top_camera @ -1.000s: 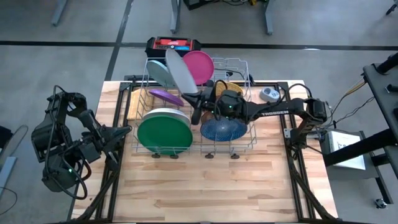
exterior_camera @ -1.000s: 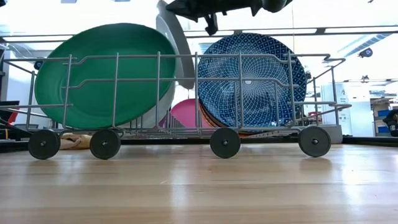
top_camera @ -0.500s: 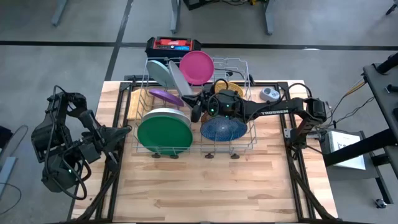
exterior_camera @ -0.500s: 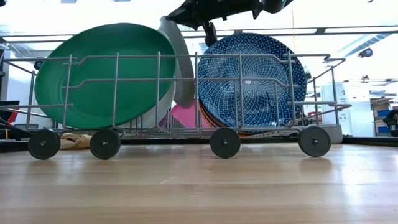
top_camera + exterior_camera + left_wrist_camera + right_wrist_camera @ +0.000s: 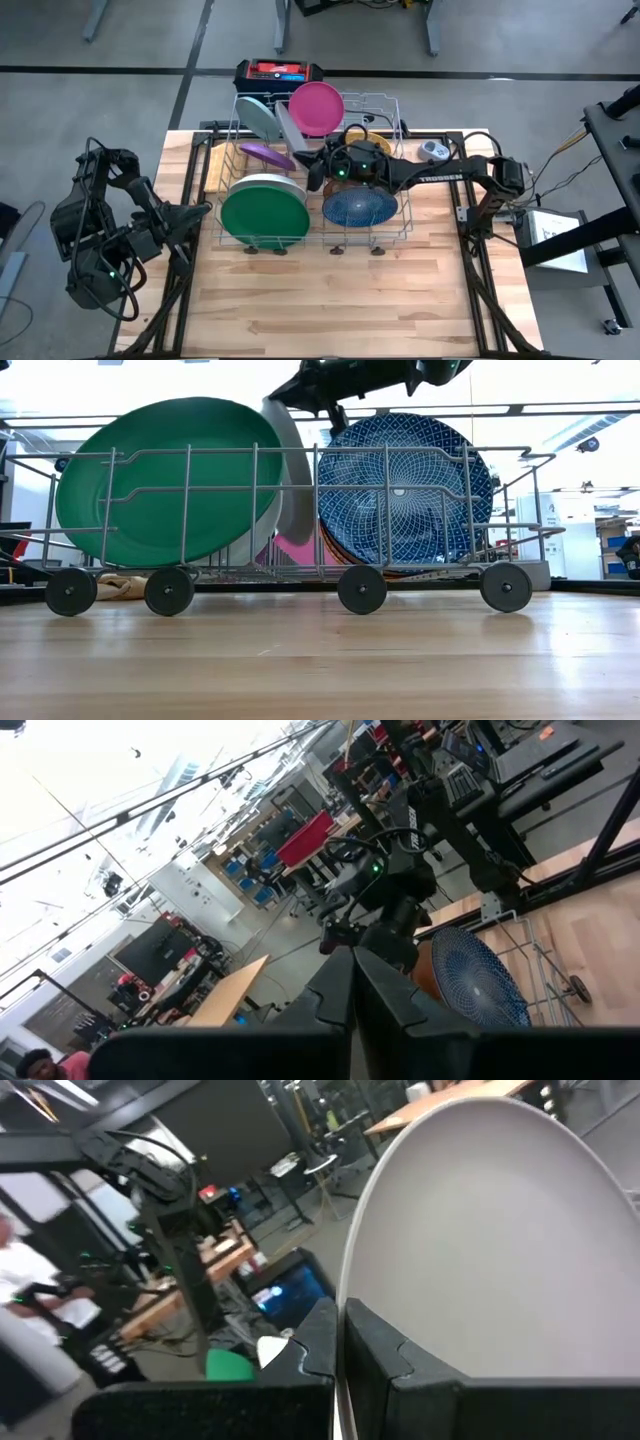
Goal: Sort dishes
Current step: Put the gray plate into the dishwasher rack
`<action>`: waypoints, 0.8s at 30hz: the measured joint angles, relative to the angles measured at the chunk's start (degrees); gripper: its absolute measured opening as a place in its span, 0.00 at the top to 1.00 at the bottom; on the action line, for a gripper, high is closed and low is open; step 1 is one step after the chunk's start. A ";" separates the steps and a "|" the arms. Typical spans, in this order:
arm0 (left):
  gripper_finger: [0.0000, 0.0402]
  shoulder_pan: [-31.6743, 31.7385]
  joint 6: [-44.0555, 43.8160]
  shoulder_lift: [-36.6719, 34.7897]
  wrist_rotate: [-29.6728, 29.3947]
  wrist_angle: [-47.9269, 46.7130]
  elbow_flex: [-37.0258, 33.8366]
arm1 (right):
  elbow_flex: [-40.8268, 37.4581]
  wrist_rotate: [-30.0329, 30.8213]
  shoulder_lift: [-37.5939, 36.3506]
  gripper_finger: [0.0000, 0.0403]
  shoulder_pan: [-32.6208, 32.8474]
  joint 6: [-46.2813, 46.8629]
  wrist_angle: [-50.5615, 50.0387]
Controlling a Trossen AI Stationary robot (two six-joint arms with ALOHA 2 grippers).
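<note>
Right pincer (image 5: 318,168): over the middle of the dish rack (image 5: 395,105), clamped on the rim of the grey plate (image 5: 291,128).
Grey plate: on edge inside the rack, between the green plate (image 5: 264,215) and the blue patterned plate (image 5: 358,208).
Pink plate (image 5: 318,107): upright at the rack's far end.
Purple plate (image 5: 262,153): behind the green plate.
Left pincer (image 5: 203,212): beside the rack, over the left side of the counter (image 5: 330,300); fingers pressed together, holding nothing.

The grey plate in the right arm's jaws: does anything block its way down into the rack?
Nothing visible does. The grey plate, held by the right gripper, is already partly down between the green plate and the blue patterned plate.
</note>
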 joint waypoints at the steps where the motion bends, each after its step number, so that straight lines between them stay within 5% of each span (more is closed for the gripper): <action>1: 1.00 0.00 0.00 0.02 0.00 0.02 0.00 | 0.00 -0.43 0.27 1.00 0.00 0.18 1.12; 24: 1.00 0.02 -0.26 0.07 -0.01 0.09 0.00 | 0.02 -0.29 4.13 1.00 -0.98 2.36 2.62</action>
